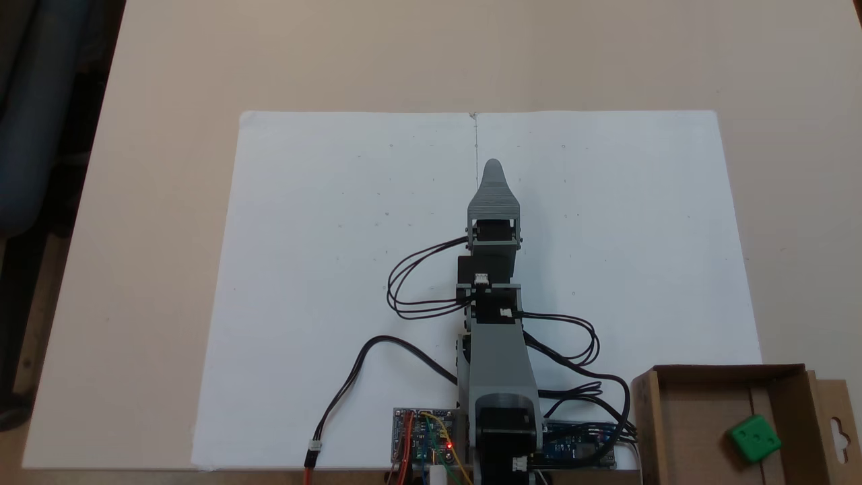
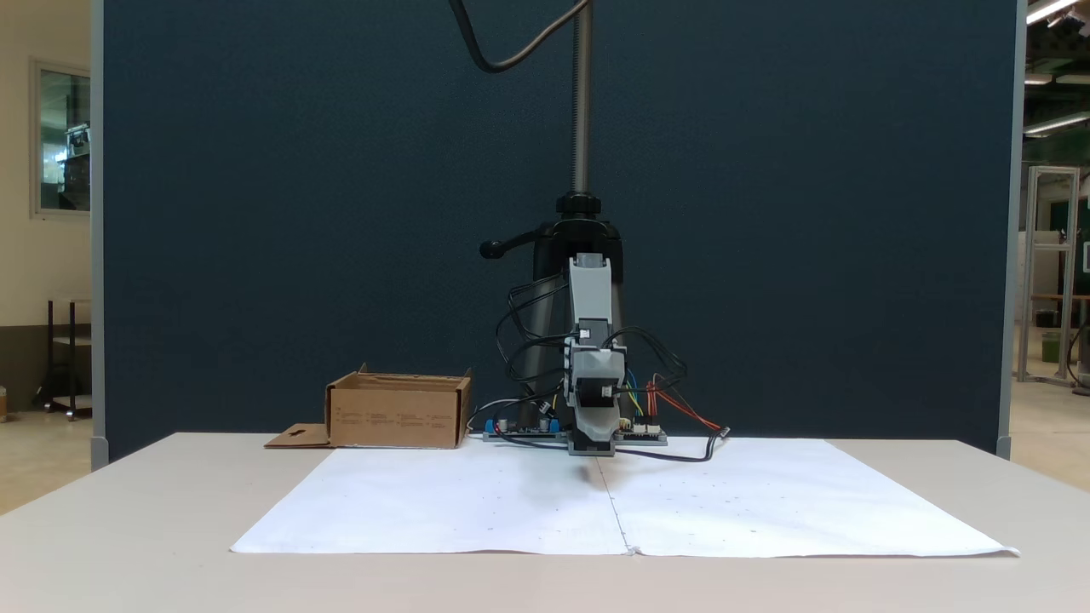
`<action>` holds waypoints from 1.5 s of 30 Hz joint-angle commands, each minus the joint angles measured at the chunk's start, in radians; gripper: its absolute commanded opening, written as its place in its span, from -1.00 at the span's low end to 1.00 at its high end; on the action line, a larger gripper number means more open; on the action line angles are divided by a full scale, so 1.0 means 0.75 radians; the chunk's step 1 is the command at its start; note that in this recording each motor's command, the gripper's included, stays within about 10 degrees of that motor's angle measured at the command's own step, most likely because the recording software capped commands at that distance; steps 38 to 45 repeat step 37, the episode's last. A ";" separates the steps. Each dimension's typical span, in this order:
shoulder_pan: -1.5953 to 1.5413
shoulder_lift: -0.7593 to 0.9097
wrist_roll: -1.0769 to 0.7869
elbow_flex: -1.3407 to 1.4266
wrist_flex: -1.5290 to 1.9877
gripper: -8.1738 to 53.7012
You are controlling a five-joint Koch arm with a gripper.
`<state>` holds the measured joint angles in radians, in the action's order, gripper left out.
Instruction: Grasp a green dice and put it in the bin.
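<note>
The green dice (image 1: 754, 438) lies inside the bin (image 1: 700, 417), a shallow brown cardboard box at the lower right corner of a fixed view from above. The bin (image 2: 396, 417) stands left of the arm's base in a fixed view from the front, its walls hiding the dice there. My gripper (image 1: 493, 167) points away from the base along the seam of the white paper, far from the bin. It hangs low over the paper (image 2: 593, 447), with no gap showing between its jaws and nothing held.
White paper sheets (image 1: 337, 269) cover the middle of the beige table. Circuit boards (image 1: 424, 438) and black cables (image 1: 411, 283) sit around the arm's base. The bin's flap (image 1: 838, 424) with a slotted hole sticks out sideways. A dark partition (image 2: 298, 213) stands behind.
</note>
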<state>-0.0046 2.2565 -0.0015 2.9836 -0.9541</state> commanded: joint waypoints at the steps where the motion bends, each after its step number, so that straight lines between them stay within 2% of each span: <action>1: 0.016 0.151 0.031 0.000 -0.220 0.67; 20: 0.022 0.151 -0.086 0.192 -0.979 0.71; 45: 0.018 0.151 -0.080 0.192 -0.986 0.71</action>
